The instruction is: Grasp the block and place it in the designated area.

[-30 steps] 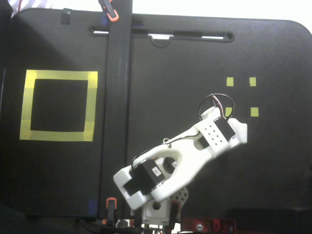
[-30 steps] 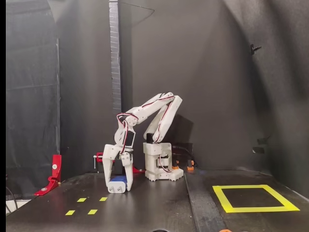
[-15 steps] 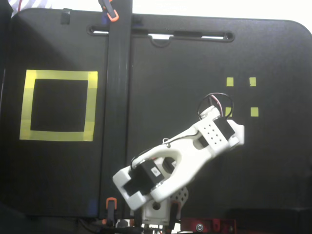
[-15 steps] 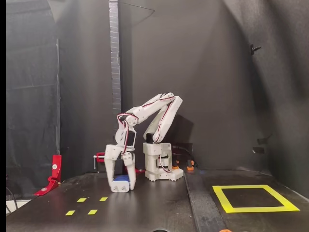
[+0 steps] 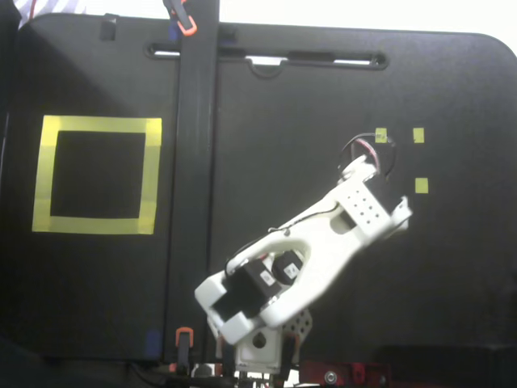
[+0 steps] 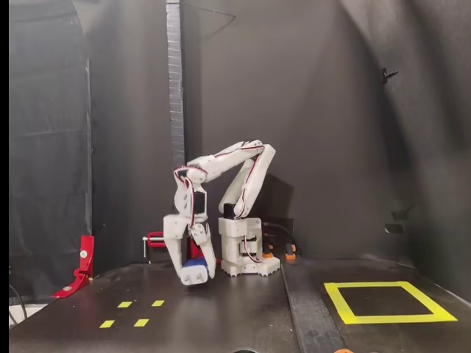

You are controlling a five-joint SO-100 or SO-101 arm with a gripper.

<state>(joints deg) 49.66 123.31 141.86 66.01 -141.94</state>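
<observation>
In the side-on fixed view my gripper point(image 6: 195, 278) is shut on the block point(image 6: 194, 263), a small dark blue piece held between the white fingers just above the black table. The gripper hangs tilted below the folded white arm. In the fixed view from above, the arm's wrist point(image 5: 363, 212) covers the block and the fingertips, so neither shows there. The designated area, a square of wide yellow tape point(image 5: 97, 126), lies far to the left in the view from above. In the side-on view that yellow tape square point(image 6: 390, 318) lies at the right.
Small yellow squares point(image 5: 418, 135) mark the table beside the wrist and show as small yellow squares point(image 6: 132, 312) at front left side-on. A raised black strip point(image 5: 196, 186) with orange clamps runs between arm and tape square. A red clamp point(image 6: 81, 265) stands at far left; the arm base point(image 6: 246, 254) sits behind.
The block rested on the table between the fingers; now the gripper has risen and tilted, carrying the block clear of the surface. From above, the wrist has swung slightly upward.
</observation>
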